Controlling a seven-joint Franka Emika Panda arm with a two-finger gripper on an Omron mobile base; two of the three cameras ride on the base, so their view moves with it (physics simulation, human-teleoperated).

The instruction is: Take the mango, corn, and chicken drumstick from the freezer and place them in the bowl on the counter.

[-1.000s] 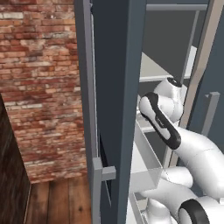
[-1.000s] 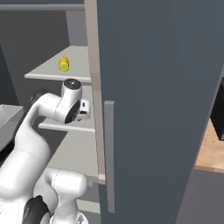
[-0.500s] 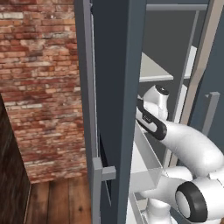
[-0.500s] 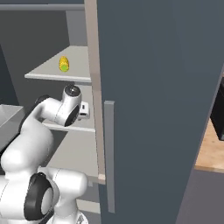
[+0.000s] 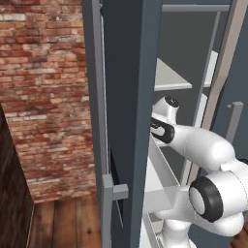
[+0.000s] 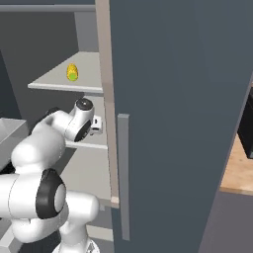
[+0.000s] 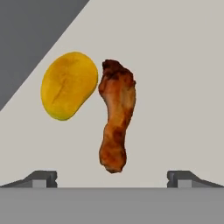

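The gripper stood with its jaws at full spread and nothing between them, looking down on a pale grey shelf inside the freezer. The chicken drumstick lay straight ahead of the hand, its narrow bone end nearest the fingertips and centred between them. The mango lay just beyond and toward the hand's left finger, touching or nearly touching the thick end of the drumstick.

The step in hand appeared to be the approach to the drumstick. To do it well, the hand would need to come down along the present line so that the fingers straddle the shank across its narrow width, not its length. The grip should probably fall at mid-shank, clear of the mango, so that closing does not nudge the fruit. The meat looked lumpy and tapered, so a hold too near the thin end might slip.

The shelf was flat, plain and uncluttered around the two items; a darker grey wall cut across the far left corner as the hand saw it. The corn lay on the shelf above the hand. The freezer door stood open beside the arm, with a brick wall and a wood floor beyond it.
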